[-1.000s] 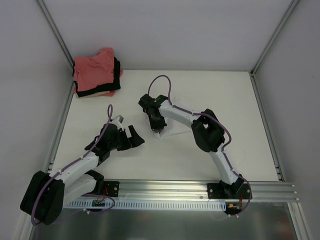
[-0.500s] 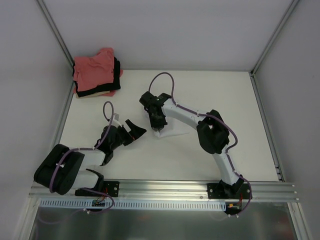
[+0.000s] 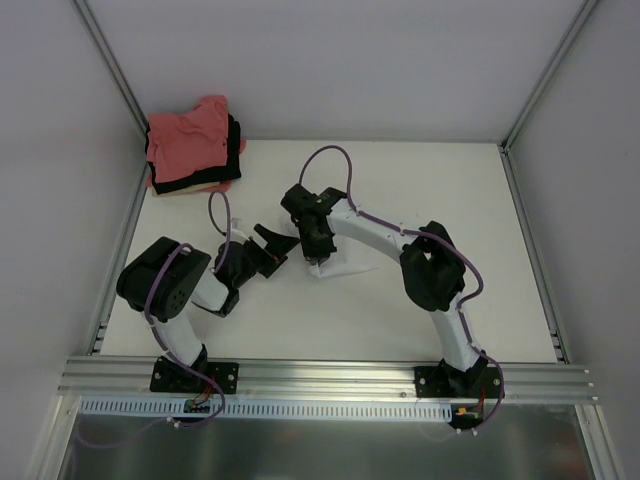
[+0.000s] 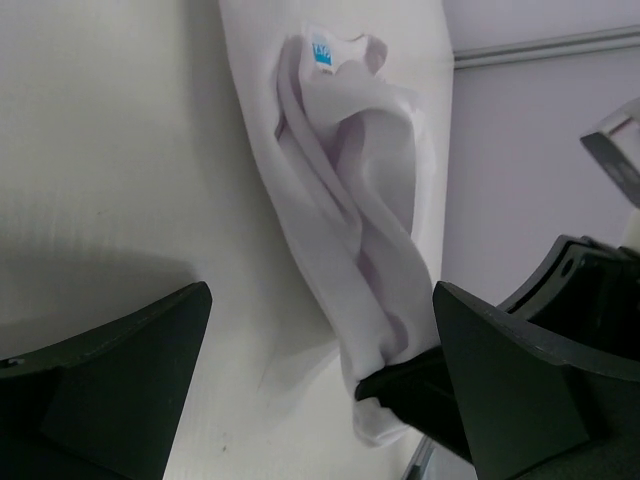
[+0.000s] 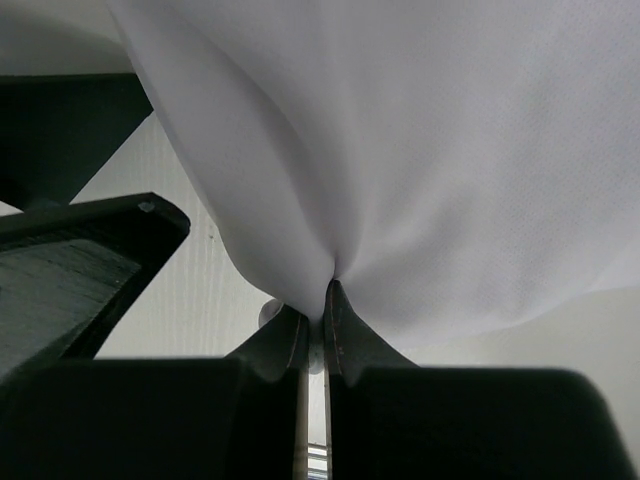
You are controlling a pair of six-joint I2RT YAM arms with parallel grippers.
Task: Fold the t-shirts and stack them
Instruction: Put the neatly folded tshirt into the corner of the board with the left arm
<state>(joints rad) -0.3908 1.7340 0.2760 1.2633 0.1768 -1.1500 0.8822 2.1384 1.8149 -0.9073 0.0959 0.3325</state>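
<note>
Cloth of the white t-shirt [image 4: 350, 200], bunched mid-table, looks light, limp and saggy; a hem or shoulder edge seems the best hold. The right gripper [image 5: 322, 300] pinches a fold of it tight; the left gripper [image 4: 320, 365] gapes wide, empty, beside it

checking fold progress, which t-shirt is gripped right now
The white t-shirt mid-table, pinched in the shut right fingers. The pile of salmon-pink, black and cream t-shirts sits in the far left corner, untouched.
</note>
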